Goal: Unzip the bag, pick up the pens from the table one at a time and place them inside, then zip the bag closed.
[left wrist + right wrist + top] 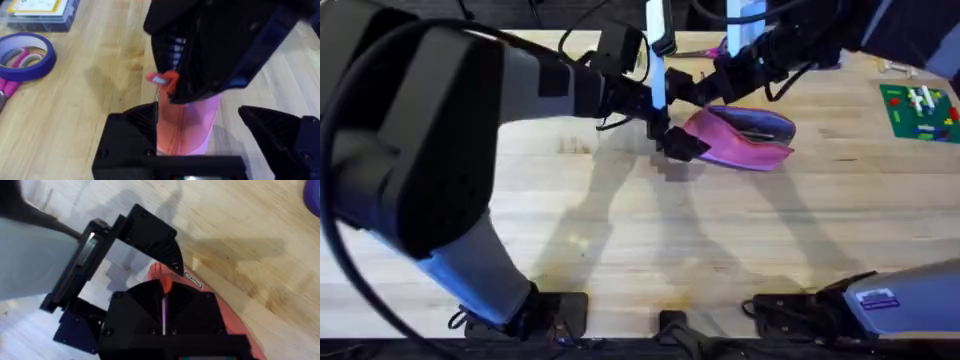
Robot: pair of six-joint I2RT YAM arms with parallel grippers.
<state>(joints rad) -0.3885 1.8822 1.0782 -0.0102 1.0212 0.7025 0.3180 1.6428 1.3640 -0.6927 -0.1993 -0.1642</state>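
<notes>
Nearest the camera in the overhead view, the table [650, 260] lies bare across its 6 o'clock half. Farther out, toward 12 o'clock, the left gripper [678, 143] is open around the near-left end of the bag [745, 138]. In the left wrist view its fingers [131, 135] stand spread to either side of the pink pouch, so it brackets that end without visibly squeezing it. The bag lies just beyond centre, its mouth open with blue-grey lining showing. At its 11 o'clock, the right gripper [723, 78] sits over the pouch's far end. In the right wrist view its fingers [165, 310] are pressed together on the orange zipper pull [161, 277].
</notes>
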